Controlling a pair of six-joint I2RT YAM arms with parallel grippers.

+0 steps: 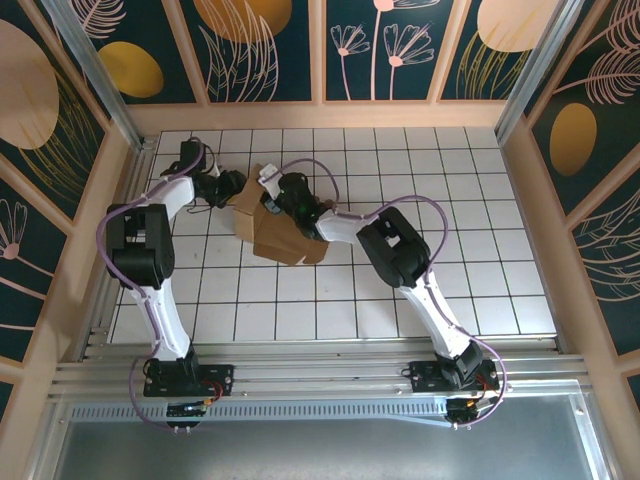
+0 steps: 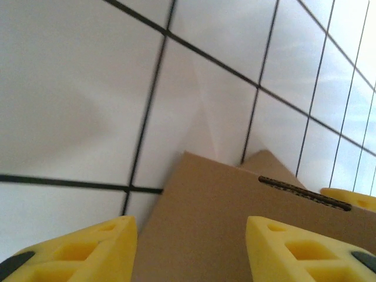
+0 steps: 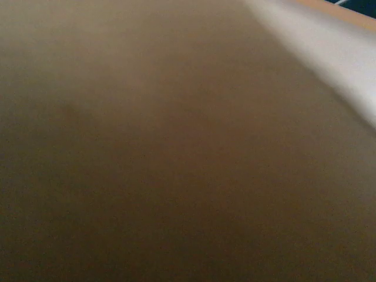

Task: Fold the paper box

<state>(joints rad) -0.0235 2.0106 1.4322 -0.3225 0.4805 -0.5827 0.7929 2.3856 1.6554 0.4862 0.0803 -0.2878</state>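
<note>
left gripper [image 2: 191, 252] half open, straddling the paper box [image 2: 223, 200] edge.

We saw a white tabletop ruled into squares by thin black lines [image 1: 420, 290], boxed in by a low pale wooden border [image 1: 320, 115]. Above it rose dark teal wall panels painted with gold discs and pale outlined leaves and flowers [image 1: 265, 45], split by slim pale wooden battens [image 1: 318, 50]. Silver aluminium posts [image 1: 90, 65] slanted up at the far corners. Ribbed aluminium rails [image 1: 320, 375] ran along the near edge, with a dull grey metal sheet [image 1: 320, 450] below. The light was soft and even.
</note>
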